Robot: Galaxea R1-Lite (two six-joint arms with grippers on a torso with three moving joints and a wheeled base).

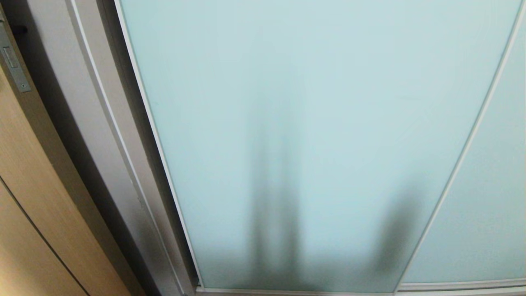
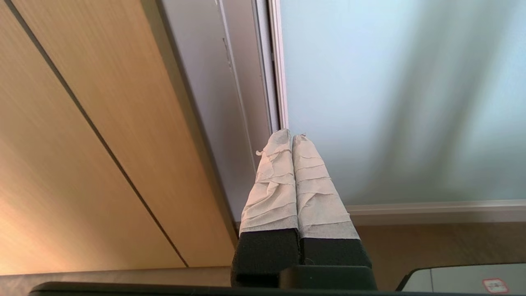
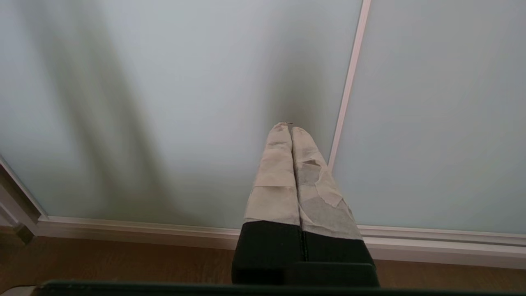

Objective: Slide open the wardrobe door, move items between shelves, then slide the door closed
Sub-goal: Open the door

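Observation:
The sliding wardrobe door (image 1: pixel 312 135) fills the head view, a frosted pale blue-green glass panel in a thin silver-white frame, fully drawn across. Items and shelves are hidden behind it. Neither arm shows in the head view; dark blurs show on the glass. My left gripper (image 2: pixel 291 137) is shut and empty, its taped fingers pressed together, pointing near the door's (image 2: pixel 402 102) left frame edge. Shut and empty too, my right gripper (image 3: pixel 291 128) points at the glass (image 3: pixel 185 102) beside the seam with a second panel (image 3: pixel 444 115).
A tan wood-grain door (image 1: pixel 28 197) with a metal latch plate (image 1: pixel 12 61) stands at the left, beyond a grey wardrobe side post (image 1: pixel 102 135). A second frosted panel (image 1: pixel 493 197) lies to the right. Wood-grain floor (image 3: pixel 102 259) runs below the bottom track.

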